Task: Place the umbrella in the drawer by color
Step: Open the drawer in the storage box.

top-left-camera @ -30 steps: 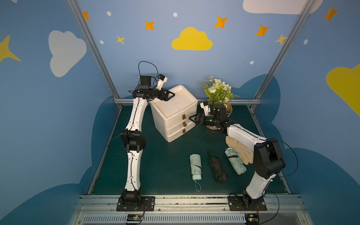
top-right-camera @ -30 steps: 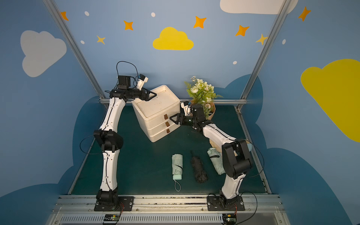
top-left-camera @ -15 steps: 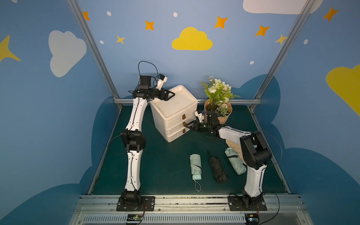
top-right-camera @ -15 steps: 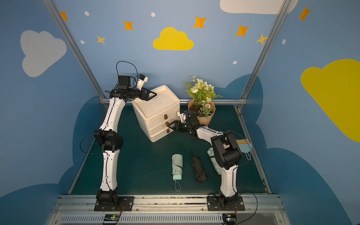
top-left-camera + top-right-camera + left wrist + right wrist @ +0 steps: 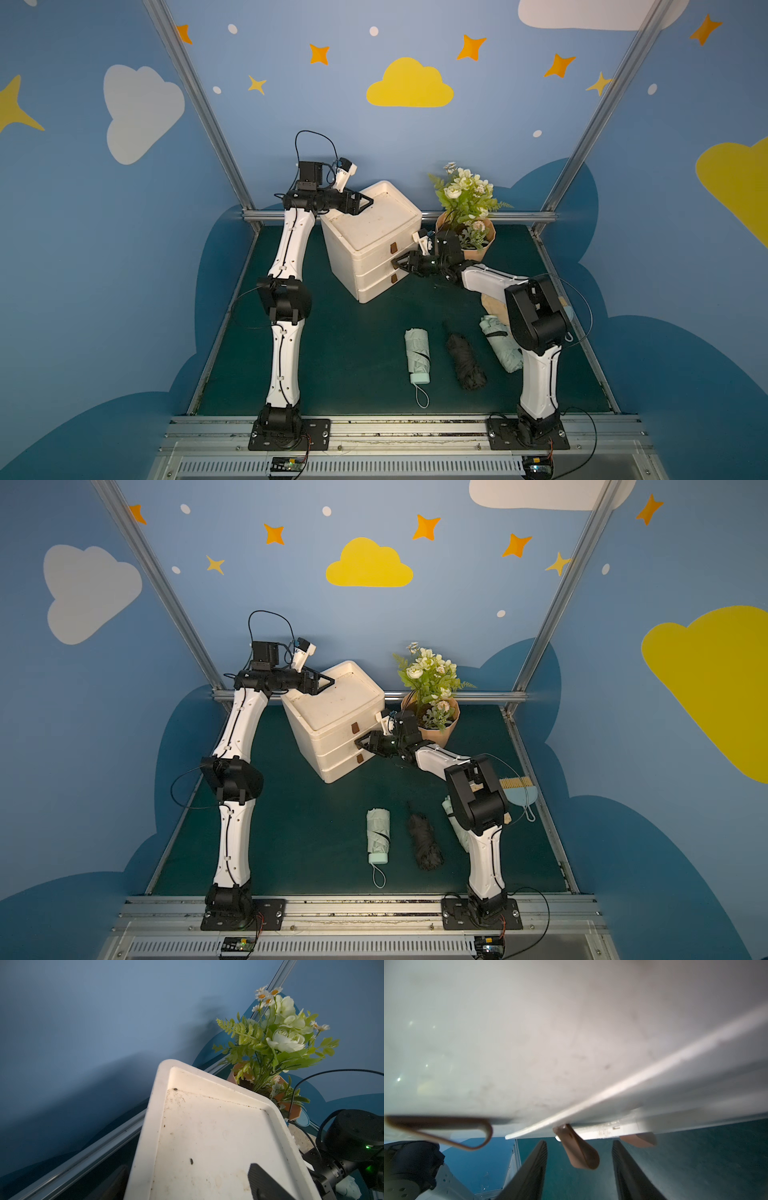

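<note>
The step in hand was judged to be the opening of a drawer, with no umbrella yet put away. The white drawer cabinet (image 5: 370, 232) was set near the middle of the desk's (image 5: 353, 332) back edge, turned at an angle, and all three drawers were seen shut. The right gripper (image 5: 398, 263) was held at the front of the middle drawer. In the right wrist view the brown tab handle (image 5: 579, 1153) was seen between the two fingers (image 5: 533, 1167), which stood apart with a gap on each side, so the tab was not gripped. The left gripper (image 5: 362, 202) was spread wide at the rear left edge of the cabinet's top. Whether the cabinet was pressed by it could not be told.

The umbrellas lay folded toward the front edge of the desk, right of its middle. A mint-green umbrella (image 5: 417, 355) was seen with a black umbrella (image 5: 465, 360) just beside it. A second mint-green umbrella (image 5: 500, 345) was partly hidden behind the right arm.

For the next move, the fingers would need to be closed squarely on the tab and the drawer drawn straight out along its own line. The cabinet would have to be steadied so that it was not dragged forward. The tab was judged small and pliable, so a slip was to be guarded against. Which drawer was meant for which colour could not be told.
</note>
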You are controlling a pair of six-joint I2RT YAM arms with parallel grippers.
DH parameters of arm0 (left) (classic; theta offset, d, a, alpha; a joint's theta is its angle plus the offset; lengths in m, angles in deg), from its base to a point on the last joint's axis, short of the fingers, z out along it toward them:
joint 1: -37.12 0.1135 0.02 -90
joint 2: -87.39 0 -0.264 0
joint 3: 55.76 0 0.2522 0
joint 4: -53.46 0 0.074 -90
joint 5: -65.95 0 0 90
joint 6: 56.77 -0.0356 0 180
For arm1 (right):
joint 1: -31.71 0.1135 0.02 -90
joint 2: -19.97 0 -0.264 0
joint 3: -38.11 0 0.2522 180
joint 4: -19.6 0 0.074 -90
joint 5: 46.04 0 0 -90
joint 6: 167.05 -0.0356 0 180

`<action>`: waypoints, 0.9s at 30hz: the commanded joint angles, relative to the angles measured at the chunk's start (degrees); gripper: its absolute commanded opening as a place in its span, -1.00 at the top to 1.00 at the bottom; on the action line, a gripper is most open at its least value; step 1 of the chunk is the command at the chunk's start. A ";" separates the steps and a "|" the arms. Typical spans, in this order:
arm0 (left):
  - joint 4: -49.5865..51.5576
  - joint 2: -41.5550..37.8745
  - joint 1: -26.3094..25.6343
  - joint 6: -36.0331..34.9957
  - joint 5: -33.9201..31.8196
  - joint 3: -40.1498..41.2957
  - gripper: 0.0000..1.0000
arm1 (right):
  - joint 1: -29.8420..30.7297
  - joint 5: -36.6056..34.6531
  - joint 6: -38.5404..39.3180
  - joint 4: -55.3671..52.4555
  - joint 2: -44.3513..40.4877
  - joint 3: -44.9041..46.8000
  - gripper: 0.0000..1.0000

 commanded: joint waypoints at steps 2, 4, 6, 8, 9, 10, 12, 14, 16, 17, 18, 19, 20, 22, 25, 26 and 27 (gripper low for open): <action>6.68 2.20 -3.04 1.18 5.47 0.08 -0.82 | 2.32 1.29 -2.27 6.09 1.73 -1.11 0.10; 6.77 2.27 -3.06 1.22 5.48 0.15 -0.82 | 1.97 0.50 -2.62 7.15 0.89 0.01 0.20; 6.94 2.36 -3.22 1.09 5.43 0.21 -0.82 | 1.74 0.76 -1.95 6.09 0.54 -0.39 0.30; 6.94 2.53 -3.24 0.92 5.11 0.14 -0.82 | 1.75 0.65 -1.20 5.29 0.06 -0.28 0.46; 6.94 2.49 -3.26 0.92 5.13 0.10 -0.82 | 1.83 0.58 -1.04 5.28 -0.14 -0.05 0.53; 6.92 2.51 -3.26 0.83 5.06 0.17 -0.82 | 1.87 0.47 -0.91 5.27 -0.37 0.22 0.61; 6.94 2.45 -3.27 0.83 5.04 0.16 -0.82 | 1.85 0.32 -0.65 4.97 -0.79 0.67 0.81; 6.94 2.42 -3.30 0.83 5.29 0.13 -0.82 | 1.87 0.37 -0.58 4.74 -1.32 1.28 0.97; 6.94 2.36 -3.35 0.75 5.90 0.16 -0.82 | 1.83 0.35 -0.38 4.69 -2.12 2.27 1.00; 6.94 2.44 -3.35 0.74 6.00 0.12 -0.82 | 1.83 0.37 -0.11 4.49 -2.76 3.02 1.00; 6.94 2.45 -3.31 0.66 6.05 0.12 -0.82 | 1.86 0.29 0.24 4.28 -3.44 3.72 1.00; 6.94 2.53 -3.37 0.65 6.06 0.14 -0.82 | 1.77 -0.04 0.77 3.75 -4.32 4.73 1.00; 6.94 2.54 -3.35 0.65 6.00 0.15 -0.82 | 1.69 -0.35 1.44 3.17 -5.27 5.80 1.00; 6.87 2.62 -3.35 0.56 5.71 0.13 -0.82 | 1.26 -1.61 3.18 0.91 -7.87 8.10 1.00; 6.38 2.76 -3.35 0.80 5.68 0.15 -0.82 | 0.90 -3.16 6.53 -4.08 -11.26 10.94 1.00; 6.18 2.83 -3.36 0.95 5.86 0.08 -0.82 | 0.85 -3.46 7.36 -5.12 -12.14 11.79 1.00; 5.94 2.88 -3.37 1.09 6.00 0.08 -0.82 | 0.79 -3.80 8.31 -6.30 -13.05 12.73 1.00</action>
